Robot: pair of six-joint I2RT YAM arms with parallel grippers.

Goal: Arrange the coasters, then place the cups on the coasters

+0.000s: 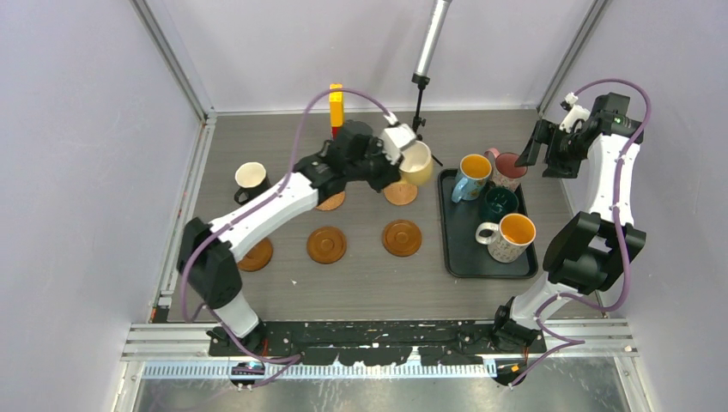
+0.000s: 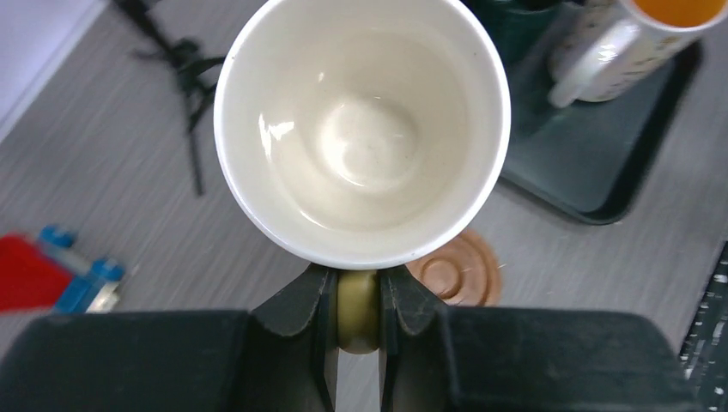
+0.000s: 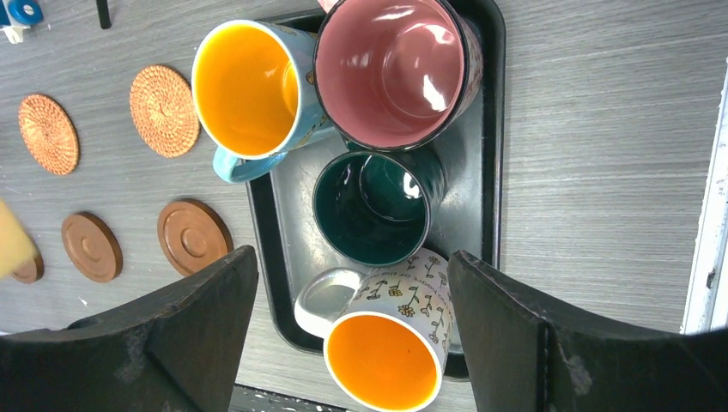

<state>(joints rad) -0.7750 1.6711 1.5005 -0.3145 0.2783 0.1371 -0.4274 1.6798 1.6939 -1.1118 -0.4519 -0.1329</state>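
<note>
Two robot arms work at a grey table (image 1: 369,283), where six mugs and five visible coasters sit around a black tray (image 1: 464,257).

The left arm (image 1: 266,206) reaches toward the tray's far-left corner. The left gripper (image 2: 359,292) is clamped shut on the handle of the cream-yellow mug (image 2: 360,129), which it holds off the table. The mug hangs just left of the tray, over the coaster closest to that corner.

The right arm (image 1: 614,180) is folded up beyond the tray's right side. The right gripper (image 3: 352,257) has its jaws spread wide and grips nothing as it looks down over the tray.

Four mugs stand upright on the tray:
- The light blue mug (image 3: 245,90), orange inside, is at the far left.
- The pink mug (image 3: 391,73) is at the far right, touching the blue one.
- The dark green mug (image 3: 373,206) is in the middle.
- The white-patterned mug (image 3: 382,356), orange inside, is at the near end.

The sixth, the black mug (image 1: 251,180), white inside, stands well left of the tray. Whether a coaster lies under it cannot be told.

All five coasters (image 1: 326,245) lie flat to the left of the tray. Two woven ones form a far row and three smooth ones a near row. One coaster in each row sits just beside the tray.

A yellow block (image 1: 336,107) stands upright, well left of the tray's far end.
</note>
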